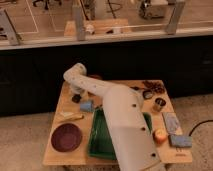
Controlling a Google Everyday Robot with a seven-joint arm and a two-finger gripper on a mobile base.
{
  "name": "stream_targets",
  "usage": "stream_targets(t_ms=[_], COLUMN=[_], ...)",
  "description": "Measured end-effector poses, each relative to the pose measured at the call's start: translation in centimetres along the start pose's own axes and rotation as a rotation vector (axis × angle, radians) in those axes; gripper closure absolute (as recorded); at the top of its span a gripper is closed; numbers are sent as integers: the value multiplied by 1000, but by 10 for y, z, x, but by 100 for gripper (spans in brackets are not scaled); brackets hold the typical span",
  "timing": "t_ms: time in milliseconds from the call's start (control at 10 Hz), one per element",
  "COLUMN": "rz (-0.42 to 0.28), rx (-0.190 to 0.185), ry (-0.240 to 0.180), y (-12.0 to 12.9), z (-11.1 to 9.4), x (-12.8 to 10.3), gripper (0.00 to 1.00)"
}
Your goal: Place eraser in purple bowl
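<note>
Eraser (76,99), one, sits at the hand (77,93), grip impossible to tell; one purple bowl (66,137) lies apart.

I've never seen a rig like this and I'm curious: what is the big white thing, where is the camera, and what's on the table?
The big white shape is a robot arm, seen by one camera looking down over it. Its gripper is at the far left of the wooden table, just above a small black rectangular eraser. Also on the table are a wide dark purple bowl at the near left, a green tray, a light blue wedge, a metal cup and a blue sponge. Whether anything is held cannot be told.
</note>
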Motion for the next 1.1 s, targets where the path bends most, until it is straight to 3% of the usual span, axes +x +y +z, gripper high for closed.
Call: stream_targets(t_ms=[400, 1100], rz=[-5, 1], rx=[-9, -15], ry=[5, 1], y=[1, 1], z=[1, 0], x=[-2, -5], gripper=[63, 64])
